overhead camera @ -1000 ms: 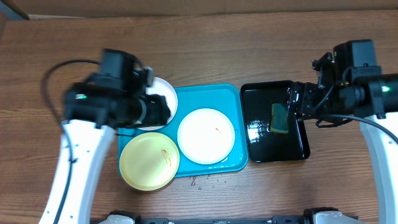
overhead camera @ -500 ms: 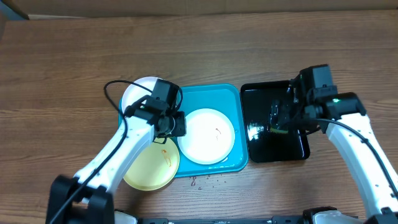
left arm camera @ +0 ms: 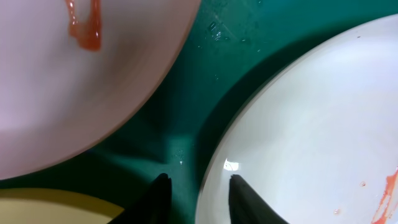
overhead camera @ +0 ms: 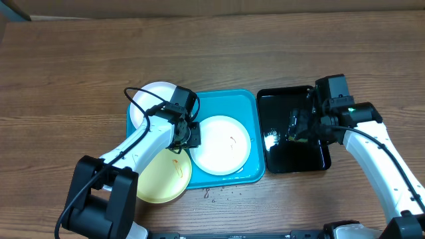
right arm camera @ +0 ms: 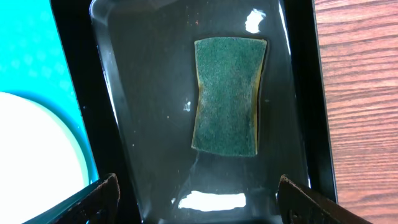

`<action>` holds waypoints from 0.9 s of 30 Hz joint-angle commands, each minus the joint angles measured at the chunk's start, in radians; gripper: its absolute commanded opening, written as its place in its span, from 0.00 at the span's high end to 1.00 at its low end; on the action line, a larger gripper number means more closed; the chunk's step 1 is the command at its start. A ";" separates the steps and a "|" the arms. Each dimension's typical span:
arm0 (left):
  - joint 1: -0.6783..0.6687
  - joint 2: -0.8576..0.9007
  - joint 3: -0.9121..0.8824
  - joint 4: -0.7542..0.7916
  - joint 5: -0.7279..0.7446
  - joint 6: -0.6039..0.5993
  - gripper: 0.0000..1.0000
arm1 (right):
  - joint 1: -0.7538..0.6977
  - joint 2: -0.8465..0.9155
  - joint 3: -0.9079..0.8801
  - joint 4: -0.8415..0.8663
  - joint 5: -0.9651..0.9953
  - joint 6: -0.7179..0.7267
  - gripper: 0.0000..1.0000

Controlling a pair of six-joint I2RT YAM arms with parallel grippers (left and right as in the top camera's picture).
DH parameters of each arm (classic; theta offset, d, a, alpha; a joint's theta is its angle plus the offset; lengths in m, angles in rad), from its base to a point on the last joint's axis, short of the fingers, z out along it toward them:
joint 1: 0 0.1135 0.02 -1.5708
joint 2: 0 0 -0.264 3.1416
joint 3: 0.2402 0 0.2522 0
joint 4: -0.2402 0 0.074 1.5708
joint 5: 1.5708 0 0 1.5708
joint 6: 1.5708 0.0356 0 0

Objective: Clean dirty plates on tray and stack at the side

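**Overhead**
- Tray (overhead camera: pixel 246 106): on the counter (overhead camera: pixel 265 46), left of centre.
- Back plate (overhead camera: pixel 151 99): white, over the tray's back-left corner, partly off the rim.
- Centre plate (overhead camera: pixel 222 149): white, inside the tray towards its right side, with a small reddish mark.
- Yellow plate (overhead camera: pixel 159 180): over the tray's front-left corner, overhanging the rim, with a reddish smear.
- Left hand (overhead camera: pixel 192 135): inside the tray, at the centre plate's left edge, between the three plates.
- Black tray (overhead camera: pixel 312 159): just right of the tray, wet and glossy.
- Right hand (overhead camera: pixel 297 129): above the black tray, right of the tray.
- Specks (overhead camera: pixel 219 194): on the counter, just in front of the tray's front rim.

**Left wrist**
- Left hand (left arm camera: pixel 198 202): fingers (left arm camera: pixel 160 196) a narrow gap apart and low over the tray (left arm camera: pixel 186 118). The centre plate's (left arm camera: pixel 323 124) rim lies between them, and neither is seen touching it.
- Back plate (left arm camera: pixel 93 81): red smear near the top.
- Yellow plate (left arm camera: pixel 43 208): sliver in the lower-left corner.

**Right wrist**
- Right hand (right arm camera: pixel 198 190): spread wide and holding nothing.
- Sponge (right arm camera: pixel 227 96): green, flat in the water of the black tray (right arm camera: pixel 143 124), ahead of the fingers and apart from them.
- Tray (right arm camera: pixel 28 43) and centre plate (right arm camera: pixel 31 149): at the left edge.
- Counter (right arm camera: pixel 360 93): at the right edge.
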 commanded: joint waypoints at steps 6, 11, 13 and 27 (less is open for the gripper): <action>-0.039 0.009 -0.008 0.015 0.007 -0.085 0.72 | 0.006 0.012 -0.079 0.123 0.016 0.001 0.17; -0.048 0.009 -0.008 0.019 -0.023 -0.161 0.80 | 0.006 0.069 -0.085 0.189 0.017 0.009 0.16; -0.048 0.009 -0.008 0.027 -0.031 -0.206 0.89 | 0.006 0.108 -0.085 0.198 0.019 0.008 0.16; -0.055 0.011 -0.020 0.044 -0.042 -0.234 0.76 | 0.004 0.154 -0.077 0.272 0.095 0.001 0.11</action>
